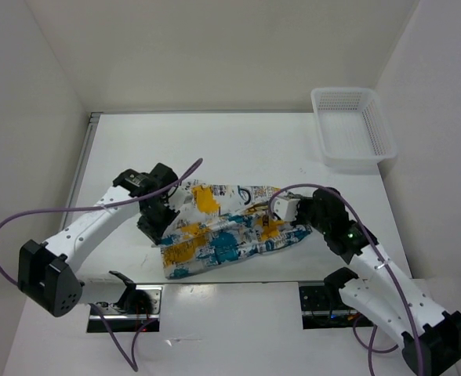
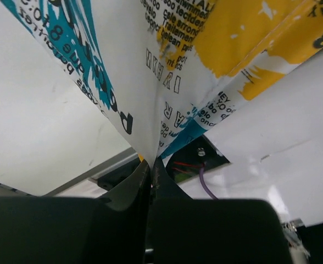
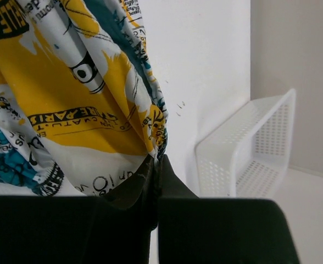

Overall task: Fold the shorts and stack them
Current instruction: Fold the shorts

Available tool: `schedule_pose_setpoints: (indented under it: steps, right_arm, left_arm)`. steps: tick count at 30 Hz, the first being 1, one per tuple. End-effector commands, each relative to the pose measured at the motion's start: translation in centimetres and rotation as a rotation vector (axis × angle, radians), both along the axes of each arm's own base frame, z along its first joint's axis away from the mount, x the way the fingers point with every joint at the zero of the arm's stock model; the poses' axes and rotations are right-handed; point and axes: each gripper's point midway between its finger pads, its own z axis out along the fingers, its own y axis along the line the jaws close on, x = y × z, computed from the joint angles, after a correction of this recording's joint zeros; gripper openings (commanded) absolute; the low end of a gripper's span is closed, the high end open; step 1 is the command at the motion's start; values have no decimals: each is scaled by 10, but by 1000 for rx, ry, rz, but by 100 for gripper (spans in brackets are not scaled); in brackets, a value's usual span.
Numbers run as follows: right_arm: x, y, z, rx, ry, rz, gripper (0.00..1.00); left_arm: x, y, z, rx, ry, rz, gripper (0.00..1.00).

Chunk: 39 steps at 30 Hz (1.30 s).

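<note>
The left gripper point(image 2: 150, 163) was pressed shut on the left edge of the shorts point(image 1: 215, 239), and the right gripper point(image 3: 157, 160) pinched the right edge. The cloth lay rumpled between them, mid-table point(image 1: 238, 149). Farther back, the basket point(image 1: 356, 160) sat at the right corner.

shorts point(image 1: 223, 227) white with teal, yellow-orange patches and black lettering; basket point(image 1: 354, 129) white mesh; claws black
</note>
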Motion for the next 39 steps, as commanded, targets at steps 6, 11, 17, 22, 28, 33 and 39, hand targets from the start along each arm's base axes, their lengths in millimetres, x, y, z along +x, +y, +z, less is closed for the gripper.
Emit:
schedule_pose_setpoints:
  steps: [6, 11, 17, 22, 28, 33, 39]
  right_arm:
    - [-28, -11, -2, -115, -14, 115, 0]
    - [-63, -12, -15, -179, 66, 251, 25]
    - [-60, -8, 35, -103, -102, 241, 100]
    - [-45, 28, 135, 206, -378, 278, 100]
    - [-7, 81, 41, 194, 162, 297, 55]
    - [2, 99, -37, 130, 561, 225, 9]
    - [-17, 95, -83, 120, 673, 195, 0]
  left_arm:
    - [-31, -20, -5, -12, 159, -106, 6]
    - [-42, -33, -3, -37, 166, -182, 34]
    - [-45, -30, 0, -50, 145, -184, 47]
    - [17, -28, -10, -51, -147, -110, 56]
    - [98, -48, -55, 3, -135, -28, 56]
    - [120, -59, -84, 18, -123, -28, 54]
    - [109, -43, -126, 118, -44, -28, 53]
